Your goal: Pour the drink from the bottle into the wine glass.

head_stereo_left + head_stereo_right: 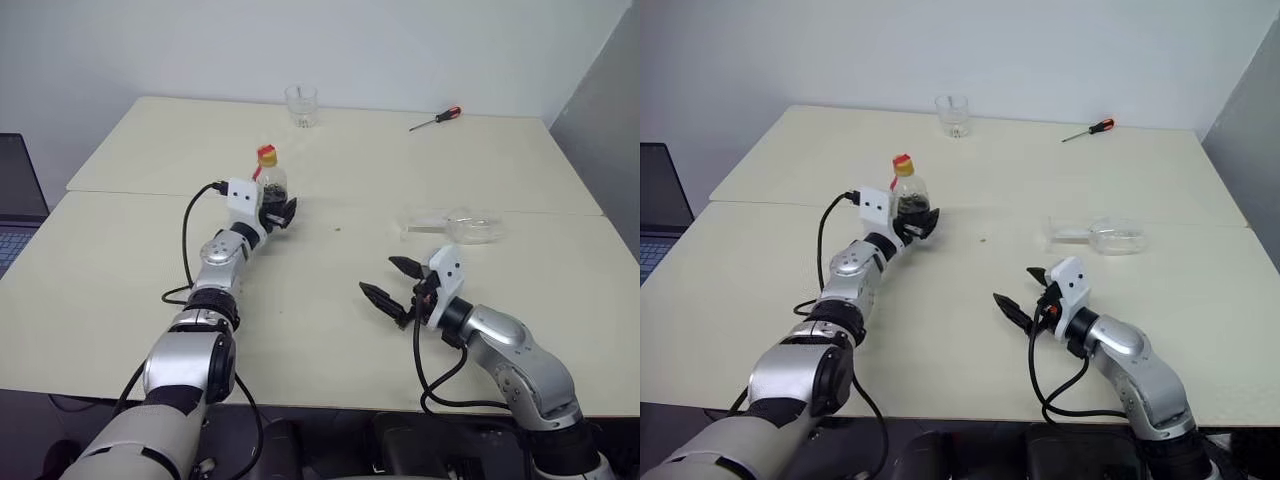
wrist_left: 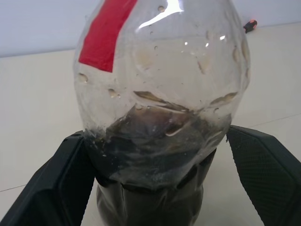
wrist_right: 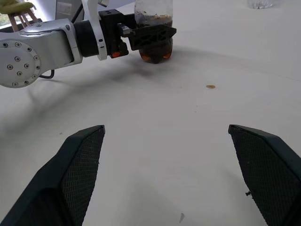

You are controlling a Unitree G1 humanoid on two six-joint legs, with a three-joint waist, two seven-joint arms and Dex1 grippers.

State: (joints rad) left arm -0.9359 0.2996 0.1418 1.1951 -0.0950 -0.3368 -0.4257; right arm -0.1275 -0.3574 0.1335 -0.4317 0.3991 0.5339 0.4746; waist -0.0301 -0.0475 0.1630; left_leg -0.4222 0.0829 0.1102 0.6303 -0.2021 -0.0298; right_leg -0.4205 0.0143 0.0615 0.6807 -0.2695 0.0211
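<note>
The bottle (image 1: 270, 180), clear plastic with a yellow cap and a red band, stands upright on the left half of the table. The dark drink (image 2: 150, 160) fills its lower part. My left gripper (image 1: 279, 212) is open and level, with one finger on each side of the bottle's lower body. The fingers (image 2: 51, 188) sit close against the plastic, without a visible squeeze. The wine glass (image 1: 1102, 237) lies on its side at the right, bowl to the right and stem to the left. My right gripper (image 1: 378, 276) hovers open in front of the glass, holding nothing.
A short clear tumbler (image 1: 301, 105) stands near the far edge of the cream table (image 1: 330, 300). A red-handled screwdriver (image 1: 436, 119) lies at the far right. A laptop (image 1: 15, 200) sits beyond the left edge. A small brown speck (image 3: 210, 86) lies mid-table.
</note>
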